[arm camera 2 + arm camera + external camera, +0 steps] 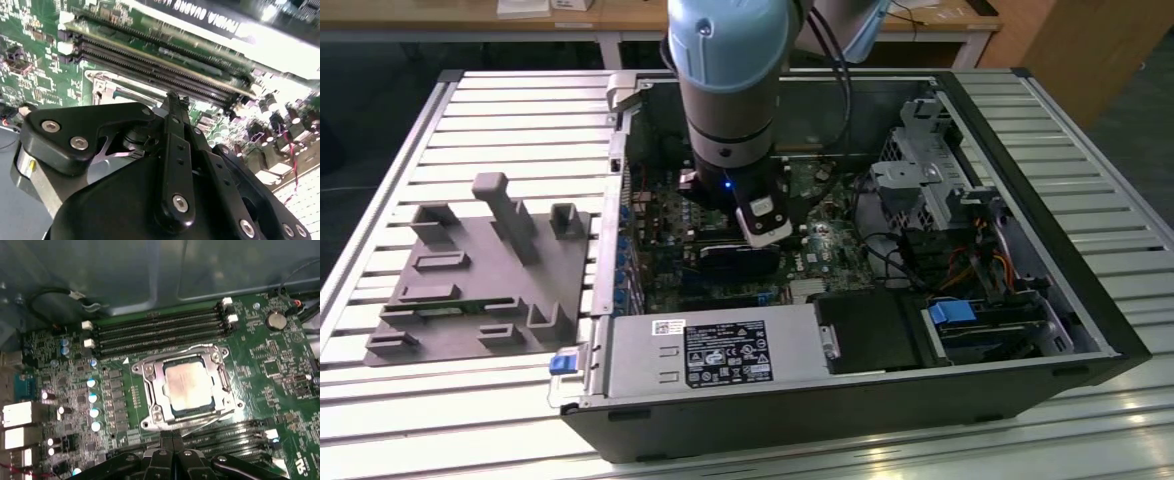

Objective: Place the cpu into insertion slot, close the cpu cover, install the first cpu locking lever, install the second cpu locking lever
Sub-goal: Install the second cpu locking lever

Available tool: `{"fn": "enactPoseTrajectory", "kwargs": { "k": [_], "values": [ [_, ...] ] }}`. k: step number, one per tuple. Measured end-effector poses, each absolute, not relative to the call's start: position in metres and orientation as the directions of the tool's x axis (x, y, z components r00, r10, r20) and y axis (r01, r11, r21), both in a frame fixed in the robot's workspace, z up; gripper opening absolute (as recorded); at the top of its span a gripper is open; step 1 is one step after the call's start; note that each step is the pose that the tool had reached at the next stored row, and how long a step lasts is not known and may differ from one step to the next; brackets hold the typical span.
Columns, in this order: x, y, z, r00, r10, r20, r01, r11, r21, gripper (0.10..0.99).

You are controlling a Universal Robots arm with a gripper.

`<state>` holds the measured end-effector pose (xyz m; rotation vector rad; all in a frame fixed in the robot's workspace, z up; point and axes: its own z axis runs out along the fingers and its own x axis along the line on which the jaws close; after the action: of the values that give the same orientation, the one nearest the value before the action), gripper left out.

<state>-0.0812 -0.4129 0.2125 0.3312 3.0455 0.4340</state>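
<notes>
In the first wrist view the cpu (186, 385) lay seated in the slot (220, 382) at the middle of the frame, with the cover (152, 390) folded down around it, its cut-out showing the chip's dull metal top. The gripper (173, 446) sat at the bottom edge of that frame, just below the socket's near corner, its fingers (168, 444) pressed together with nothing between them; the second wrist view showed the same closed tips (176, 102) poised over a bright metal edge beside the memory slots (160, 65). A thin lever (200, 422) ran along the socket's lower side, though whether it was latched could not be judged from these pictures. The main risk was judged to be a slip: closed tips bearing on a springy wire lever could skate off and strike the small capacitors (93, 405) at the left or the memory slots either side. A lever pushed down but not swung under its hook would spring back and lift the cover. In the exterior view the arm (727, 90) reached deep into the case (1067, 180), leaving little room to correct sideways.
</notes>
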Motion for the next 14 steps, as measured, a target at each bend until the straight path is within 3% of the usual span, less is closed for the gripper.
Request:
{"fn": "enactPoseTrajectory", "kwargs": {
  "k": [14],
  "values": [
    [-0.086,-0.418,0.201,-0.976,0.217,0.0,0.203,0.914,0.351,0.102]
  ]
}}
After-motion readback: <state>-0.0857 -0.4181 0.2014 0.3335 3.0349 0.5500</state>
